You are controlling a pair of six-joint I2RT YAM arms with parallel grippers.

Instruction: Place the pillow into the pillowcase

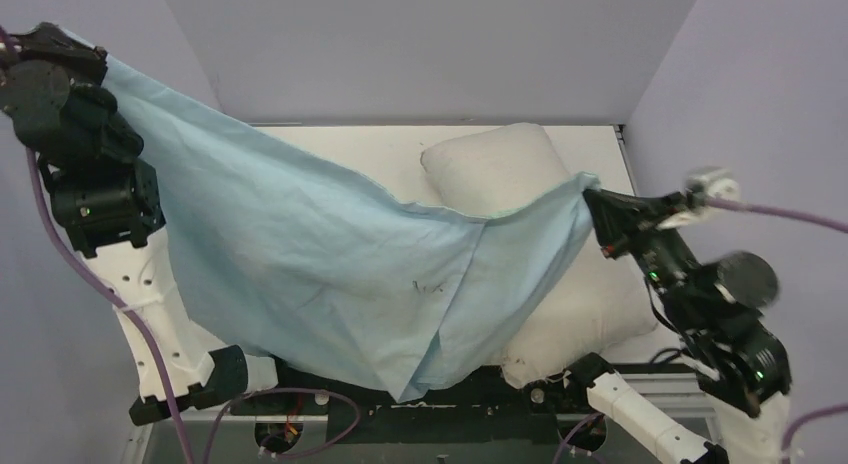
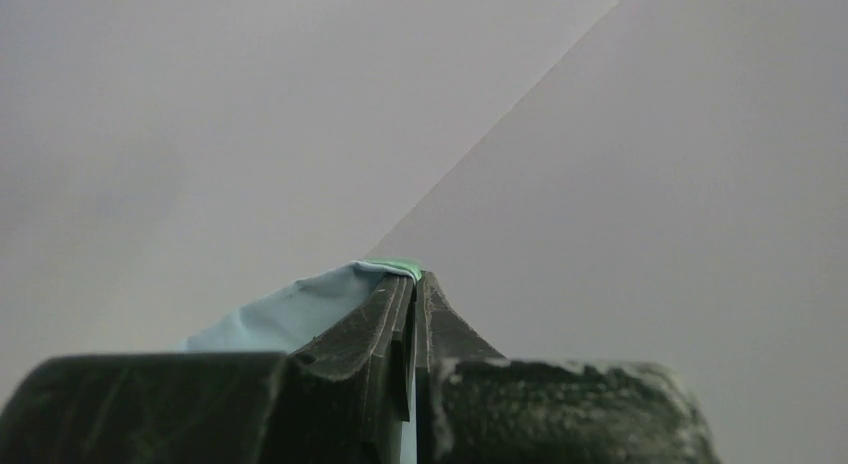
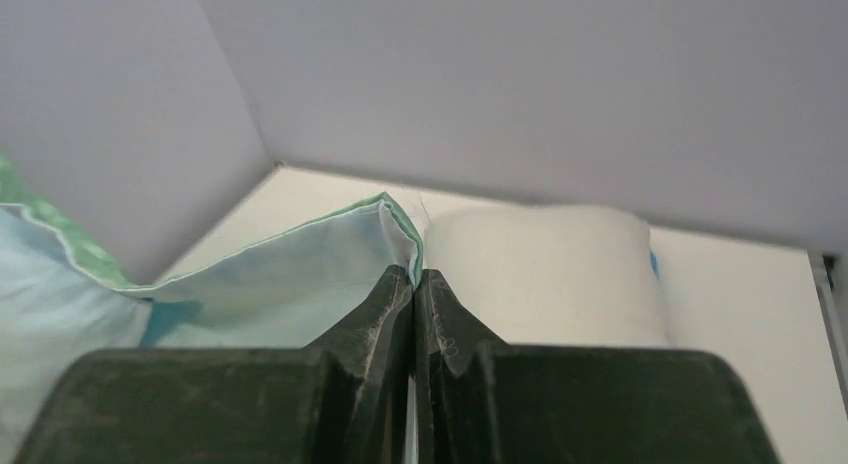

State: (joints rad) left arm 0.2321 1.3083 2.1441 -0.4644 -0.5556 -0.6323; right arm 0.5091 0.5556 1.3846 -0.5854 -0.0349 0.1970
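Nearest the arm bases, just left of the near end of the pillow [image 1: 590, 306], the lowest corner of the pillowcase [image 1: 300, 254] droops down to the front edge of the table [image 1: 340, 146]. The cloth shows its plain light-blue face and hangs as a slack sheet, draped across the pillow's middle so that only the pillow's two ends show.

At the pillow's right side, about halfway along it, the right gripper [image 1: 592, 198] has its fingers pressed together on one upper corner of the pillowcase. Its wrist view shows the right gripper [image 3: 413, 280] pinching a green-edged hem of the pillowcase [image 3: 280, 274], with the off-white pillow [image 3: 550, 274] lying just beyond the fingertips.

The pillow lies on the table, its far end plump and bare near the back wall.

Far to the pillow's left and raised well above it, the left gripper [image 1: 97, 60] holds the opposite corner. In its wrist view the left gripper [image 2: 415, 284] is clamped on the pillowcase [image 2: 290, 314], a sliver of green at the tips.
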